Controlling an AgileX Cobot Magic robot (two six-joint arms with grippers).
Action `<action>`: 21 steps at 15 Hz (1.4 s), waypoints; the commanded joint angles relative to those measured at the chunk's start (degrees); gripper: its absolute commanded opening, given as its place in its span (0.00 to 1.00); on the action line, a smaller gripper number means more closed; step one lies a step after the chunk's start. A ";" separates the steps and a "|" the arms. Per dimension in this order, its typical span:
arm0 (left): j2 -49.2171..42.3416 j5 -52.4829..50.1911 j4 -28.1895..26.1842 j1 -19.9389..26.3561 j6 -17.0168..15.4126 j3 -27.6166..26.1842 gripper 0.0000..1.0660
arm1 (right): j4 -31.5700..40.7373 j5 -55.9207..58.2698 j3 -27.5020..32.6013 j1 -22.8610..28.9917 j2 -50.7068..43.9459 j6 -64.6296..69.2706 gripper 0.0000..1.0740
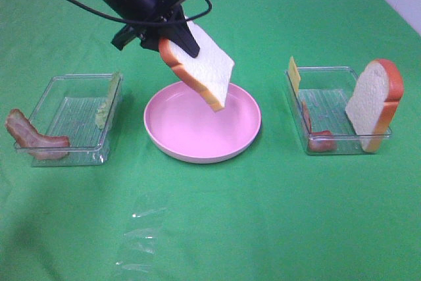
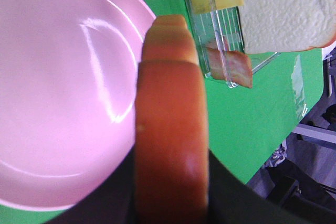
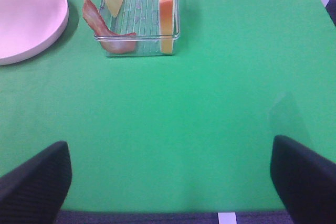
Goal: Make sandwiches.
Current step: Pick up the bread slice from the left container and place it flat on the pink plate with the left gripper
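My left gripper (image 1: 176,39) is shut on a white bread slice (image 1: 202,65) with orange-brown crust and holds it tilted just above the empty pink plate (image 1: 197,137). In the left wrist view the crust (image 2: 170,140) fills the middle, with the plate (image 2: 58,93) beneath it. The right tray (image 1: 332,106) holds a second bread slice (image 1: 373,103) standing upright, a yellow cheese slice (image 1: 293,74) and bacon (image 1: 318,137). Lettuce (image 1: 108,100) leans inside the left tray (image 1: 69,123), and bacon (image 1: 31,136) hangs over that tray's left edge. My right gripper (image 3: 168,182) is open over bare cloth, short of the right tray (image 3: 139,27).
A green cloth (image 1: 276,215) covers the table. A piece of clear plastic film (image 1: 141,241) lies on it near the front. The table's edge and the floor show in the left wrist view beyond the right tray (image 2: 226,35).
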 commanded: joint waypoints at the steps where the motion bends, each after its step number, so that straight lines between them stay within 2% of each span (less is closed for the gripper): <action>1: 2.86 -1.83 -1.49 -1.60 -1.38 -0.06 0.00 | 0.00 -0.34 0.23 -0.29 -0.57 -0.40 0.92; 6: 6.53 -6.42 -2.18 -2.64 -3.50 -0.06 0.00 | 0.00 -0.34 0.23 -0.29 -0.57 -0.40 0.92; 17: 11.75 -8.88 -5.67 -2.92 -4.01 -0.06 0.00 | 0.00 -0.34 0.23 -0.29 -0.57 -0.40 0.92; 18: 12.03 -8.88 -5.33 -3.09 -4.53 -0.06 0.02 | 0.00 -0.34 0.23 -0.29 -0.57 -0.40 0.92; 19: 12.03 -9.05 -4.70 -3.09 -4.58 -0.06 0.08 | 0.00 -0.34 0.23 -0.29 -0.57 -0.40 0.92; 21: 11.97 -8.71 -4.58 -3.09 -4.58 -0.06 0.29 | 0.00 -0.34 0.23 -0.29 -0.57 -0.40 0.92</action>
